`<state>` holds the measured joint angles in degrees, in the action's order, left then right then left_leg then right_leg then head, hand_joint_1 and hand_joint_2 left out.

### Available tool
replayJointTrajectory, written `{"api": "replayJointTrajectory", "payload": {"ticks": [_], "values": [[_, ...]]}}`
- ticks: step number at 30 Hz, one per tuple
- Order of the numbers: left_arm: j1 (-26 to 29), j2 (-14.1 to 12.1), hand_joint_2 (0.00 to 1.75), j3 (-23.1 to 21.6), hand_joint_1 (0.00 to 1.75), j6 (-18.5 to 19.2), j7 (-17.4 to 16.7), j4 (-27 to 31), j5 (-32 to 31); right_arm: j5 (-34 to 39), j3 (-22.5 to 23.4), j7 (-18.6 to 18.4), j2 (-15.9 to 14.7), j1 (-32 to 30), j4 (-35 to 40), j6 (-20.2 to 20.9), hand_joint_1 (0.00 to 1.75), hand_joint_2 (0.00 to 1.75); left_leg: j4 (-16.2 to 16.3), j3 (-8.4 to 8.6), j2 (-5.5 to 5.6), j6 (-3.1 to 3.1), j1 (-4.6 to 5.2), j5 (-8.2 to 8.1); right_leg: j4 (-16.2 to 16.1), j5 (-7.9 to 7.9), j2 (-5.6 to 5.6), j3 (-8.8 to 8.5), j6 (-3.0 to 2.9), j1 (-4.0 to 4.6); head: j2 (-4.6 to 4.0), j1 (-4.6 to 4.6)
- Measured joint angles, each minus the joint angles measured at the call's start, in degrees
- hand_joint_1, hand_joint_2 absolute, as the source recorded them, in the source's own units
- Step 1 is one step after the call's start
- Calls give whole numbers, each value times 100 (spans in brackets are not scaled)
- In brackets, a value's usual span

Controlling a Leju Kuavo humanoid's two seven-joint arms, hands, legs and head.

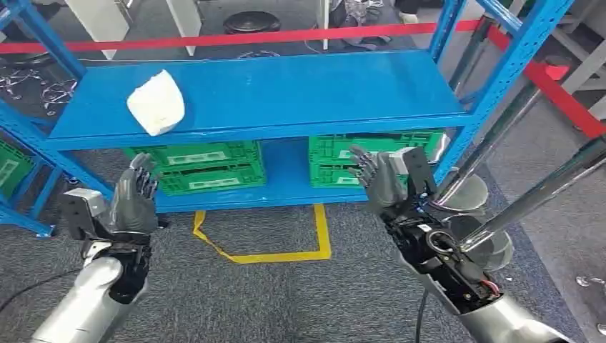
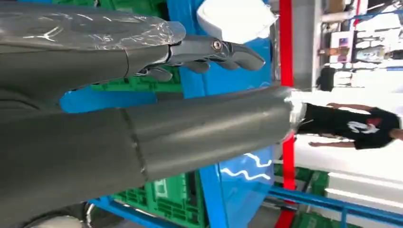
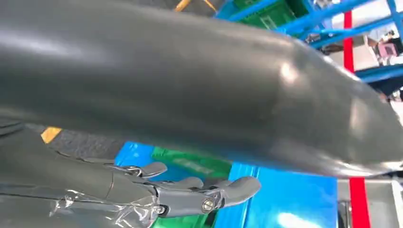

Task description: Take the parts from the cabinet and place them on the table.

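As seen from the head view, entries run from left to right.

Left hand [image 1: 134, 200]: raised in front of the cabinet, below the edge of the upper shelf; fingers straight and apart, holding nothing. The left wrist view shows its fingertips [image 2: 237, 54] short of the white part, not touching it.

White part [image 1: 156, 102]: a pale, rounded piece lying on the left portion of the upper shelf, near the front edge, above and just right of the left hand.

Blue cabinet [image 1: 286, 93]: an open metal rack with a flat upper shelf and a lower shelf beneath it.

Green crates [image 1: 207, 166]: two stacks on the lower shelf, one left of centre, one to the right.

Yellow floor tape [image 1: 264, 250]: an outline on the grey carpet in front of the rack.

Right hand [image 1: 382, 182]: raised before the right-hand crate stack; fingers extended and spread, empty.

Red barrier tape [image 1: 236, 37]: stretched behind the rack.
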<state>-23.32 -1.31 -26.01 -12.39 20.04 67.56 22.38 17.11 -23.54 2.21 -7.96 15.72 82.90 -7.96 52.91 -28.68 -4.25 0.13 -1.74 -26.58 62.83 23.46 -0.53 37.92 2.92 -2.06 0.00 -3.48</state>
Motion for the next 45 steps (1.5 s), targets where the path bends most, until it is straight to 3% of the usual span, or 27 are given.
{"api": "replayJointTrajectory", "payload": {"ticks": [1,2,3,5,6,7,9,10,11,15,16,17,20,22,24,26,27,28,31,33,36,37,38,40,42,43,45], "values": [[-15,6,0,0,0,-2,17,0,11,0,-7,13,0,2,2,18,0,0,97,38,22,-140,15,-112,-674,-9,-50,-413,14,53,0,-54],[-10,2,0,-7,0,-42,20,4,9,-2,11,28,-4,-5,20,42,0,0,220,17,122,-229,-27,-241,-641,111,96,-445,-264,54,0,64],[-15,-11,0,-7,0,-61,22,11,9,-20,7,39,-4,25,22,61,0,0,810,-317,286,-220,-23,-476,-642,135,110,-469,-301,52,0,134],[25,-15,0,-11,0,-70,20,11,9,-92,-2,42,-2,28,20,66,0,0,1913,-1037,363,-215,10,-802,-641,168,154,-483,-350,79,0,223],[41,-22,0,-13,0,-76,18,11,9,-101,-4,41,-4,28,15,66,0,0,2116,-1206,369,-204,18,-807,-641,178,173,-491,-364,93,0,227],[62,-24,0,-13,0,-79,18,11,9,-101,-7,44,-2,28,15,66,0,0,2089,-1353,375,-143,39,-577,-642,200,222,-524,-383,121,0,232],[62,-39,0,-13,0,-79,17,11,9,-105,-7,48,-2,31,15,72,0,0,1351,-1141,392,-23,104,-8,-647,240,270,-584,-393,152,0,245],[57,-46,0,-13,0,-79,17,17,9,-107,-9,48,-2,34,15,81,0,0,600,-870,434,93,168,417,-651,268,303,-626,-385,166,0,247],[56,-59,0,-13,0,-79,20,20,9,-107,-9,50,2,32,11,85,0,0,340,-744,502,176,198,411,-657,286,308,-628,-372,156,0,229],[50,-59,0,-20,0,-79,20,26,7,-135,-20,50,2,33,11,101,0,0,245,-704,473,138,245,376,-713,309,343,-630,-256,117,0,245],[51,-61,0,-20,0,-79,20,39,7,-162,-13,55,2,38,17,101,0,0,119,-621,457,144,150,394,-705,355,330,-630,-213,156,0,243],[50,-57,0,-20,0,-79,24,42,2,-184,-7,57,0,34,15,100,0,0,72,-556,441,146,159,392,-599,412,207,-594,-197,167,0,227],[60,-50,0,-20,0,-74,22,44,2,-197,-11,57,2,64,13,103,0,0,66,-472,420,174,149,343,671,942,117,24,-160,139,0,107],[73,-50,0,-20,0,-68,20,44,2,-203,-17,57,2,44,-2,118,0,0,70,-430,410,171,148,302,1247,1045,104,393,-128,130,0,85],[85,-50,0,-20,0,-61,18,44,0,-208,-4,59,2,39,-2,114,0,0,73,-355,409,144,138,251,807,642,94,248,-121,125,0,44],[83,-48,0,-20,0,-59,17,44,-2,-212,-4,66,2,45,-2,125,0,0,110,-246,409,82,116,154,-475,-68,37,-310,-101,92,0,-13],[81,-50,0,-20,0,-59,17,44,-4,-210,-9,66,4,46,-11,125,0,0,117,-251,411,48,152,130,-572,65,20,-383,-93,132,0,-13],[73,-52,0,-20,0,-59,15,48,-9,-212,-11,66,2,55,-9,127,0,0,164,-295,413,25,158,123,-717,101,49,-494,-165,121,0,-20],[84,-50,0,-22,0,-59,15,48,-18,-229,-13,68,2,32,-17,127,0,0,136,-296,383,-18,148,134,-674,114,93,-460,-262,167,0,57],[78,-52,0,-22,0,-59,17,52,-18,-256,4,76,2,42,-15,127,0,0,269,-316,390,-83,123,28,-711,107,104,-517,-331,129,0,59],[69,-55,0,-22,0,-59,17,52,-20,-278,-7,79,2,50,-17,133,0,0,1602,-1044,394,-136,124,-534,-712,130,111,-532,-377,130,0,203],[87,-52,0,-22,0,-59,17,52,-20,-278,-7,76,2,47,-17,133,0,0,2095,-1357,395,-135,125,-660,-712,139,117,-534,-388,137,0,212],[98,-55,0,-22,0,-59,17,52,-20,-278,-7,76,2,45,-20,133,0,0,2266,-1506,395,-126,125,-641,-712,147,124,-541,-401,145,0,216],[97,-61,0,-22,0,-61,17,52,-18,-280,-7,74,2,45,-17,133,0,0,1728,-1367,402,-48,141,-176,-712,172,154,-583,-410,169,0,227],[88,-68,0,-22,0,-59,17,52,-18,-280,-7,74,2,49,-17,133,0,0,669,-901,419,70,193,383,-715,207,177,-638,-403,186,0,241],[79,-70,0,-22,0,-61,17,52,-18,-280,-7,76,4,50,-20,133,0,0,219,-700,465,151,225,447,-722,224,178,-642,-392,173,0,228],[68,-68,0,-22,0,-59,20,55,-18,-278,-7,74,2,49,-22,133,0,0,169,-689,432,105,266,456,-730,243,193,-619,-332,163,0,234]]}}
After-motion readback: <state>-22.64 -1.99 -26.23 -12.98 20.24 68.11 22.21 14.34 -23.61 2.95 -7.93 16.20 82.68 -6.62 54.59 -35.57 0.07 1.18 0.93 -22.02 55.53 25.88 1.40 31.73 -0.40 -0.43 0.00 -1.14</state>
